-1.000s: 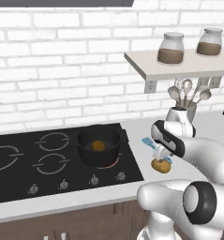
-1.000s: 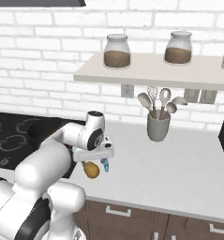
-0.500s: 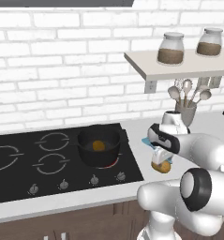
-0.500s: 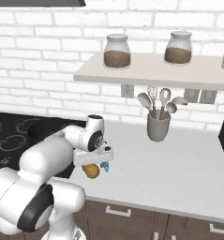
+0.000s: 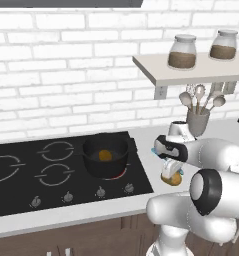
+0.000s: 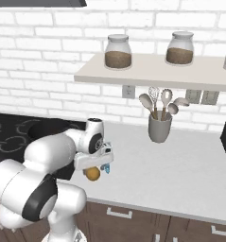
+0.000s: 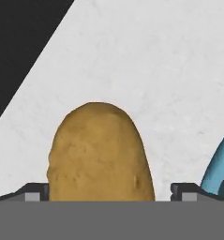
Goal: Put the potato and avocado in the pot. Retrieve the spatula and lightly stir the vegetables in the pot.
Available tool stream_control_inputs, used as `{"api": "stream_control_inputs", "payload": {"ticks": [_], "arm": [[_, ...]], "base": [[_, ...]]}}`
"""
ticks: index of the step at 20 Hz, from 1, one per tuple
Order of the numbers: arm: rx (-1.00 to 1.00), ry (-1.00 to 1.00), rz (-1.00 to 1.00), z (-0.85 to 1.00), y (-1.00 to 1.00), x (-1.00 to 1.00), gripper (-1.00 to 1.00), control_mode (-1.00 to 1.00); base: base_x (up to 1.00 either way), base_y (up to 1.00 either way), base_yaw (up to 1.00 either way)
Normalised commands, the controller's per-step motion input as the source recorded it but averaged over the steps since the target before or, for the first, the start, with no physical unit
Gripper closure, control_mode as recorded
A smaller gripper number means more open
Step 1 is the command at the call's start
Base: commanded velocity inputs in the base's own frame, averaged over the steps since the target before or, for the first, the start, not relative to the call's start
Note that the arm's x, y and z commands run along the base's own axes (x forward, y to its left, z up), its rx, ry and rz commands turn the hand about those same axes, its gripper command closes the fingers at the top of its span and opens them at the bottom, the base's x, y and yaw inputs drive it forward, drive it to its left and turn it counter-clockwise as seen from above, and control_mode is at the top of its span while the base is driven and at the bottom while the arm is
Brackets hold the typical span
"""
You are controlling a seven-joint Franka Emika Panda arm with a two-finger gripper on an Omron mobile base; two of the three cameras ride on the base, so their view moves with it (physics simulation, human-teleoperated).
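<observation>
Potato [image 7: 100, 152] sits between the wide-open jaws of our tool [image 7: 106, 191] on the counter [image 7: 169, 70], spatula [image 7: 219, 173] just beside one fingertip.

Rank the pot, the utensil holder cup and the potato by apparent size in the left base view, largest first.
1. pot
2. utensil holder cup, clearly smaller than the pot, though it stands farther back
3. potato, smallest, partly hidden by the open gripper

Potato [image 7: 100, 152], perhaps spatula [image 7: 219, 176], on counter [image 7: 155, 70]
</observation>
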Motion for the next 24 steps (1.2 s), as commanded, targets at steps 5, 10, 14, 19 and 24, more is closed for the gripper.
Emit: {"api": "stream_control_inputs", "payload": {"ticks": [5,10,14,19,24], "arm": [[0.0,0.05,0.15,-0.41,0.14,-0.01,-1.0,-1.0],[0.0,0.06,0.14,-0.31,0.15,-0.11,1.0,-1.0],[0.0,-0.05,0.07,0.14,0.06,-0.56,1.0,-1.0],[0.01,-0.12,0.02,0.84,0.15,-0.67,1.0,-1.0],[0.03,-0.08,0.01,1.0,0.67,-0.35,1.0,-1.0]], "base": [[0.0,0.0,0.0],[0.0,0.0,0.0],[0.0,0.0,0.0],[0.0,0.0,0.0],[0.0,0.0,0.0]]}}
